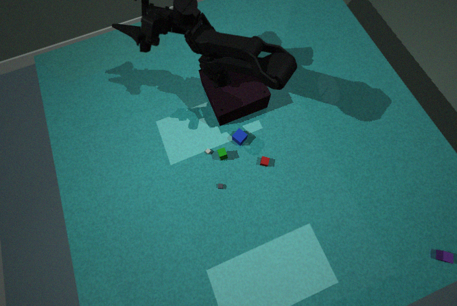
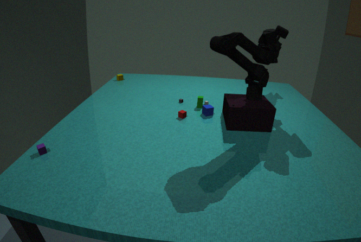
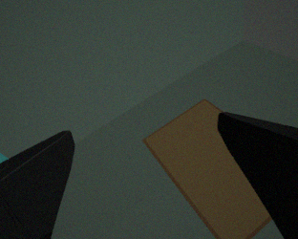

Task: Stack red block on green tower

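The red block (image 1: pixel 264 161) (image 2: pixel 182 114) lies on the teal table. The green tower (image 1: pixel 221 153) (image 2: pixel 200 102) stands upright on the table, a short way from the red block, with nothing on top of it. My gripper (image 1: pixel 110 8) (image 3: pixel 147 128) is open and empty. It is raised high on the far side of the arm's base, well away from both, and its fingers point away from the blocks. In the exterior view the fingers are mostly hidden behind the arm. The wrist view shows neither the red block nor the tower.
A blue block (image 1: pixel 239 136) (image 2: pixel 207 110) and a small white cube (image 1: pixel 208 151) (image 2: pixel 206 102) stand close to the tower. A small dark cube (image 1: pixel 220 186) (image 2: pixel 181 101), a purple block (image 1: pixel 444 256) (image 2: pixel 41 148) and a yellow block (image 2: pixel 120 77) lie farther off. The dark base box (image 1: pixel 243 101) (image 2: pixel 249 116) is near the blue block.
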`<state>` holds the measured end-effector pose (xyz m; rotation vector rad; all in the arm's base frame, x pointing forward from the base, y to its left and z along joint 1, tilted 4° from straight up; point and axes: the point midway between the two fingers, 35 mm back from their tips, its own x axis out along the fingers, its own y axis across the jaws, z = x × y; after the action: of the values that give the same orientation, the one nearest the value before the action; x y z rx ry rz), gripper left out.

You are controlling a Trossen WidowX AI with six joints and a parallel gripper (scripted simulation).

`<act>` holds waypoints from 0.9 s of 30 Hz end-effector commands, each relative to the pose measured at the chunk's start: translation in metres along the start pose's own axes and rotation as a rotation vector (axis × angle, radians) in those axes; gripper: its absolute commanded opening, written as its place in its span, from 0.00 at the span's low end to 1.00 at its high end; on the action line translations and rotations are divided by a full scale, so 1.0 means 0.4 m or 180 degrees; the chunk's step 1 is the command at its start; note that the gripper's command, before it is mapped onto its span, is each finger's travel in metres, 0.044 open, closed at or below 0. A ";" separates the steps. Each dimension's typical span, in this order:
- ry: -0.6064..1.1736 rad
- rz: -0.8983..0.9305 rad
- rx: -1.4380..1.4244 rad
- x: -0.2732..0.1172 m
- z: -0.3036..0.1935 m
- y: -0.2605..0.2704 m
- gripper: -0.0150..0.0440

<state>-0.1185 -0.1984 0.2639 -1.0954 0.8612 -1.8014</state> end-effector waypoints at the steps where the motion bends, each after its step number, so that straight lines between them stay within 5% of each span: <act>1: -0.0004 0.0010 0.0018 0.001 0.001 0.001 0.98; 27: -0.0226 0.1843 0.2145 0.117 0.228 0.254 1.00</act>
<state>-0.0358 -0.2837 0.2338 -0.5072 0.4276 -1.4438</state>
